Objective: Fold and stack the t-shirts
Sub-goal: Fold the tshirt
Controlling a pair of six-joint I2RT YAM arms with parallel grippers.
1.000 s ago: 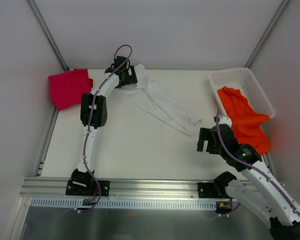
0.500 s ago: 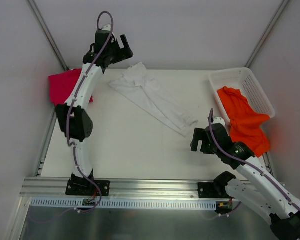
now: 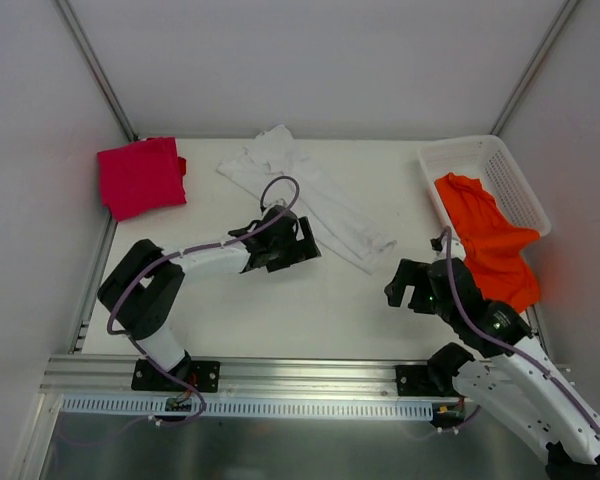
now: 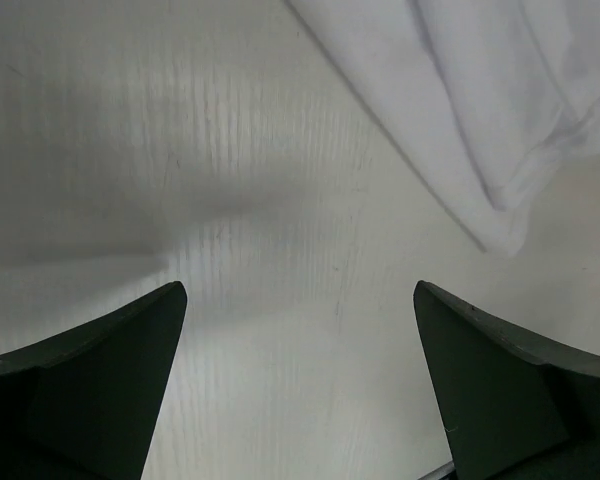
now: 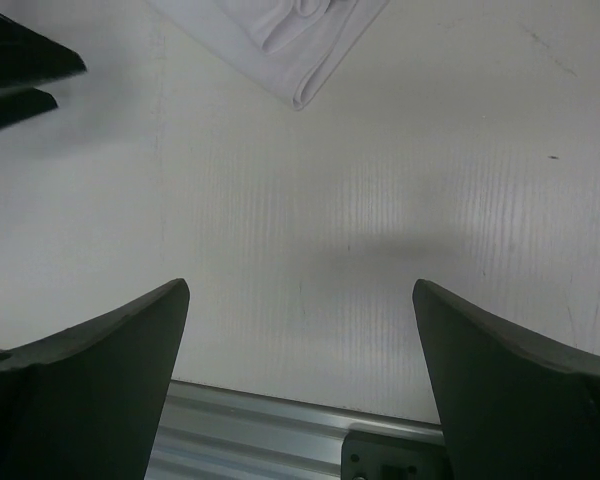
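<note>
The white t-shirt (image 3: 315,195) lies folded into a long strip, running diagonally from the back middle toward the right. Its lower end shows in the left wrist view (image 4: 500,90) and the right wrist view (image 5: 290,40). The magenta-red t-shirt (image 3: 140,176) lies folded at the back left corner. The orange t-shirt (image 3: 488,240) hangs crumpled out of the white basket (image 3: 510,175). My left gripper (image 3: 298,243) is open and empty, low over the table just left of the white strip. My right gripper (image 3: 408,287) is open and empty, near the strip's lower end.
The basket stands at the back right edge of the table. A metal rail (image 3: 280,375) runs along the table's near edge, also seen in the right wrist view (image 5: 280,435). Grey walls close in the back and sides.
My left arm has left the white shirt's far end, swung up high at the back, then come down over the table's middle. The right gripper has shifted slightly.
</note>
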